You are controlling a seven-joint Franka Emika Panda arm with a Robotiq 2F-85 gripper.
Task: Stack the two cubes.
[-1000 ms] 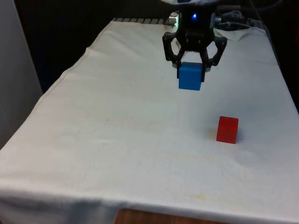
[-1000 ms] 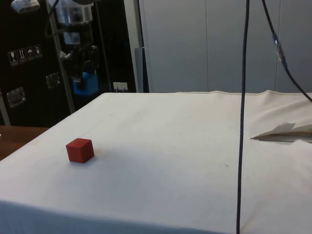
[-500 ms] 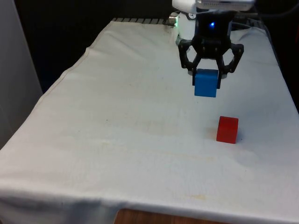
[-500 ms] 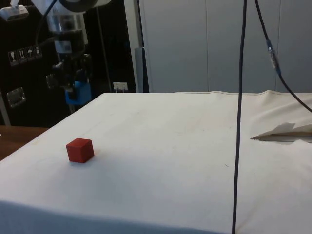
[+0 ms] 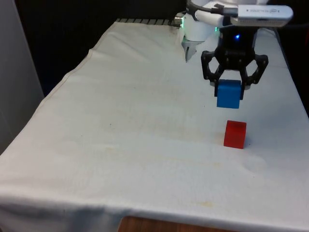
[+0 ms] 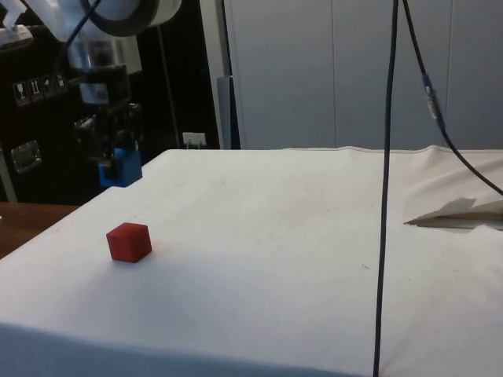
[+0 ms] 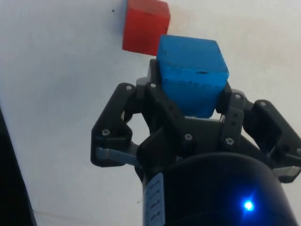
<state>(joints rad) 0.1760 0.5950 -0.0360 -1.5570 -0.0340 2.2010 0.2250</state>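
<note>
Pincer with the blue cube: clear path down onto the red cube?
Probably yes. The pincer holds the blue cube in the air, apart from the red cube, which sits alone on the cloth; nothing lies between them.

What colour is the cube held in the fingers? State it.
Blue. The blue cube shows best in the front view, raised above the table near the red cube.

Even, soft room light falls on the white cloth [image 5: 145,125]. Shadows are faint. The background behind is dark.
</note>
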